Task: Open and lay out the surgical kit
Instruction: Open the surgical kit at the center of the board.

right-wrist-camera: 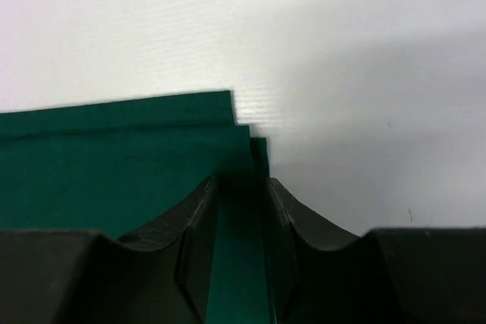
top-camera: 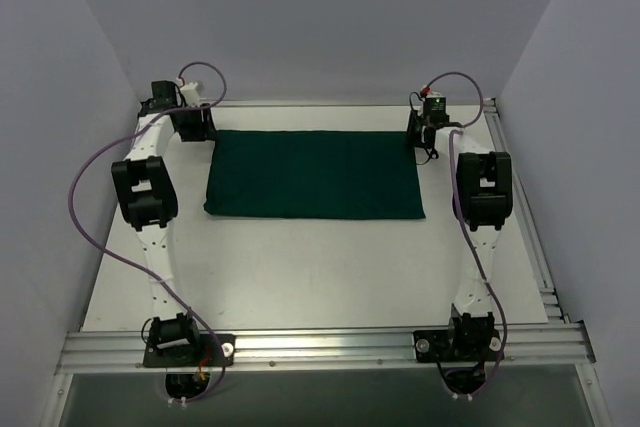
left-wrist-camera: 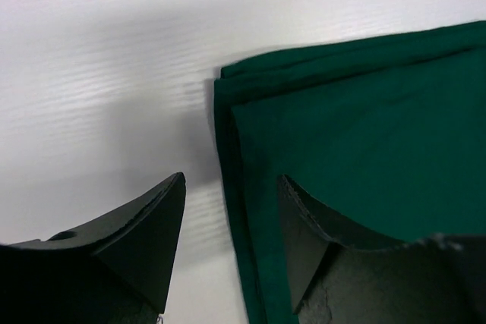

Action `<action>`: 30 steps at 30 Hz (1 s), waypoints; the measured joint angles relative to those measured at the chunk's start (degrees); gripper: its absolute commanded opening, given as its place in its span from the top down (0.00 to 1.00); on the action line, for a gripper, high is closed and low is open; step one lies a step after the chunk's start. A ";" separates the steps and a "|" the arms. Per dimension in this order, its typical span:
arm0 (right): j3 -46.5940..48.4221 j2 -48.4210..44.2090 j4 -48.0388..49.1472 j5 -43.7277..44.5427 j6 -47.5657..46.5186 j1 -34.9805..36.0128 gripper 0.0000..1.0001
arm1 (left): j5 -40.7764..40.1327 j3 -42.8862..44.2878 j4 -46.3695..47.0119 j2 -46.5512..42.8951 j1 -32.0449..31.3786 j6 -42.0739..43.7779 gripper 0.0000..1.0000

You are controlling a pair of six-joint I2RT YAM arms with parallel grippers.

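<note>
The surgical kit is a folded dark green cloth wrap (top-camera: 315,174) lying flat in the middle of the table; its tray, instruments, gauze and packets are hidden. My left gripper (top-camera: 195,125) is open at the wrap's far left corner. In the left wrist view (left-wrist-camera: 231,187) the jaws straddle the wrap's layered left edge (left-wrist-camera: 235,157), one finger over the table and one over the cloth. My right gripper (top-camera: 428,135) is at the far right corner. In the right wrist view (right-wrist-camera: 243,187) its jaws stand narrowly apart with the wrap's right edge (right-wrist-camera: 239,149) between them.
The white tabletop (top-camera: 300,277) runs to a metal rail (top-camera: 320,347) at the near edge, where both arm bases are bolted. Another rail (top-camera: 520,207) runs along the right side. Grey walls close in the left, right and back. Purple cables loop beside each arm.
</note>
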 measured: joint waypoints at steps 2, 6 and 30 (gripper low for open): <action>2.12 1.05 0.26 -0.74 -0.35 -0.02 0.73 | 0.02 4.20 -0.48 3.61 -0.72 -0.61 0.40; 3.43 1.20 0.42 -2.10 -0.50 -0.07 0.74 | 0.26 13.62 -1.81 9.42 -1.81 -2.78 0.41; 6.88 4.94 1.64 -2.99 -1.51 0.04 0.65 | 0.72 17.42 -2.14 12.52 -3.78 -5.33 0.58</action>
